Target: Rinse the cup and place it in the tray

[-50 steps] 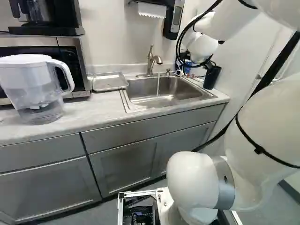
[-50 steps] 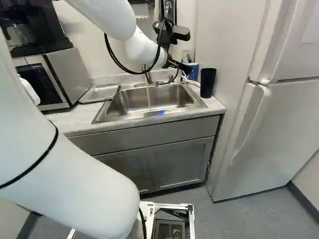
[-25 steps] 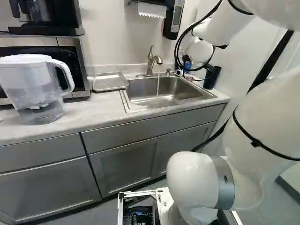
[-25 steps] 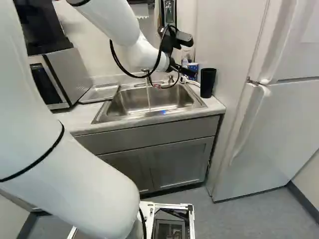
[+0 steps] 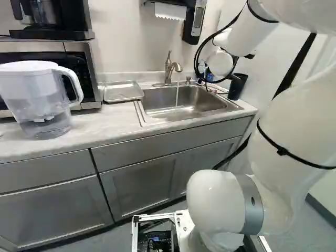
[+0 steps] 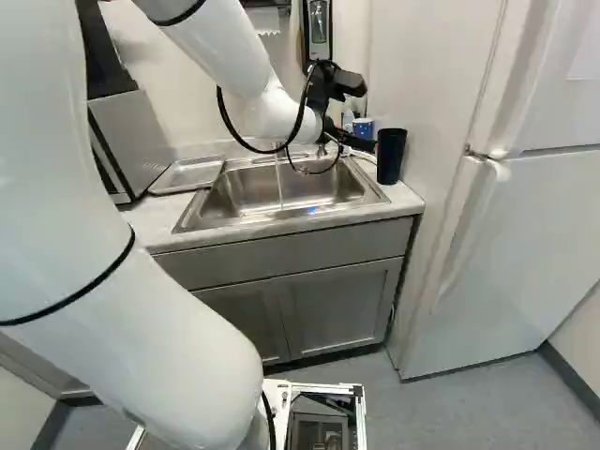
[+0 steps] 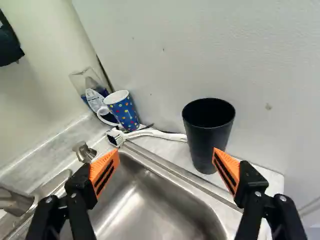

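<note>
While the end effector (image 6: 368, 145) stands wide, the black cup (image 7: 206, 140) sits upright on the worktop (image 5: 107, 126) beside the sink (image 6: 281, 221), which catches running water (image 5: 177, 95); the pitcher (image 5: 31, 97) holds clear liquid.

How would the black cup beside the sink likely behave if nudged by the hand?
The black cup would probably tip fairly easily, being tall and narrowing toward its base. Its smooth, even wall suggests it is stiff and may slip somewhat. Seemingly empty and thin-rimmed, it is likely light.
</note>
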Motion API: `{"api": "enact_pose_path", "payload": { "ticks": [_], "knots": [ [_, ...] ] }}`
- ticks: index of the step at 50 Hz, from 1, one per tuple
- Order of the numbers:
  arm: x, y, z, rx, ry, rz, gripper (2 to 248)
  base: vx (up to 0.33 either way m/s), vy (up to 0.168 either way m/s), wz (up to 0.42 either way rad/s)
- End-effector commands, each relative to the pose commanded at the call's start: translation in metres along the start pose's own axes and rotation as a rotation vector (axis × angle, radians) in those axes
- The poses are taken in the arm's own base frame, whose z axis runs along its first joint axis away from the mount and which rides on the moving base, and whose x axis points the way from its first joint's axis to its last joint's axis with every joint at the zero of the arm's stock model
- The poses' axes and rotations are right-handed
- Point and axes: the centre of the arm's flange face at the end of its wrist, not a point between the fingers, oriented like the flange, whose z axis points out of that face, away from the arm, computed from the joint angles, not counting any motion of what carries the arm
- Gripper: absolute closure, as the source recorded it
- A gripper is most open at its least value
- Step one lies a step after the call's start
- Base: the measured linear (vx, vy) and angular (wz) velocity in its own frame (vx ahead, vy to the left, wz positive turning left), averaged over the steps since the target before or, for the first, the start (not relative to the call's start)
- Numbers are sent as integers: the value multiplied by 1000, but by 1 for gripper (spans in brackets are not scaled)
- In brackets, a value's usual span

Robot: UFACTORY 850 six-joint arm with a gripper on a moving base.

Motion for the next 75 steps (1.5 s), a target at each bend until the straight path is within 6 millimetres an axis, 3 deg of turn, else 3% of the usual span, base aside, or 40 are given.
{"api": "enact_pose_path", "payload": {
  "ticks": [75],
  "knots": [
    [-51,1,62,-304,150,22,3,0,0,0]
  ]
}}
